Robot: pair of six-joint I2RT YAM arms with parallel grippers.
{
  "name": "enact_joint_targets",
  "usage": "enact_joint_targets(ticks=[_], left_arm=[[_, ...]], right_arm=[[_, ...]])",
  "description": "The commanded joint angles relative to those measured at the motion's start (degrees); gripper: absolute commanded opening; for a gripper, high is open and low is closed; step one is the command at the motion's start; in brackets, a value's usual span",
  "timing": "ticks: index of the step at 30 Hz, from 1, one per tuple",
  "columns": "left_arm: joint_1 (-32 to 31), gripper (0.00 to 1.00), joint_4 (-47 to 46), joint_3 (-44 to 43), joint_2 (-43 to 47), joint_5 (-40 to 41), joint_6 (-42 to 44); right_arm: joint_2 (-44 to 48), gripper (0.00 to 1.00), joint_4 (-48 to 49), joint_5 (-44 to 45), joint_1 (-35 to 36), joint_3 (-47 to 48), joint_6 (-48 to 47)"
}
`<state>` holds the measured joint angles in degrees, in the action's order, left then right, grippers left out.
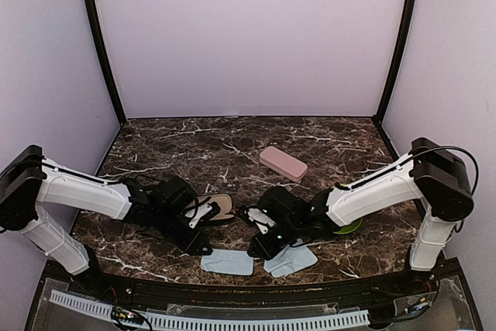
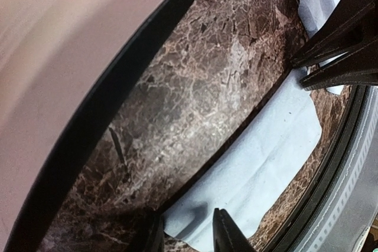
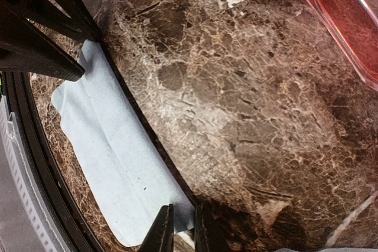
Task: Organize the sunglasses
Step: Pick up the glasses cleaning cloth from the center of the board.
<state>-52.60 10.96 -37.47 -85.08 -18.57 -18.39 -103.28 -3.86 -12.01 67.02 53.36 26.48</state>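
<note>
I see one translucent red-pink case [image 3: 348, 22], at the top right corner of the right wrist view, lying on the marble. Both grippers are low over the left light blue cloth [image 1: 227, 261], one at each end. My left gripper [image 2: 186, 216] stands open, its fingers either side of one cloth corner [image 2: 177, 219]. My right gripper [image 3: 183, 208] is closing on the opposite corner [image 3: 186, 216], which is in the narrow gap. Seen from above, the left gripper [image 1: 206, 249] and right gripper [image 1: 256, 252] sit close together near the front edge.
A second blue cloth [image 1: 291, 260] lies just right of the first. An open black case with a beige inside [image 1: 219, 207] sits behind the left gripper. A shut pink case [image 1: 283, 163] lies mid-table. Something green [image 1: 350, 228] shows under the right arm.
</note>
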Motion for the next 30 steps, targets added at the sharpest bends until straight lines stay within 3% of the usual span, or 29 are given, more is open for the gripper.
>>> enact_joint_targets(ticks=[1,12,18,30], left_arm=[[0.1,0.28,3.0,-0.4,-0.2,-0.7,0.6],[0.1,0.13,2.6,-0.8,-0.4,0.1,-0.7],[0.1,0.00,3.4,-1.1,1.4,0.7,-1.4],[0.3,0.00,9.9,-3.8,8.7,7.2,-1.2]], right_arm=[[-0.5,0.14,1.7,0.1,0.4,0.2,0.6],[-0.4,0.03,2.4,-0.1,0.5,0.1,0.9],[-0.3,0.00,1.9,-0.1,0.3,1.0,0.4],[1.1,0.00,-2.5,1.7,-1.0,6.8,-4.0]])
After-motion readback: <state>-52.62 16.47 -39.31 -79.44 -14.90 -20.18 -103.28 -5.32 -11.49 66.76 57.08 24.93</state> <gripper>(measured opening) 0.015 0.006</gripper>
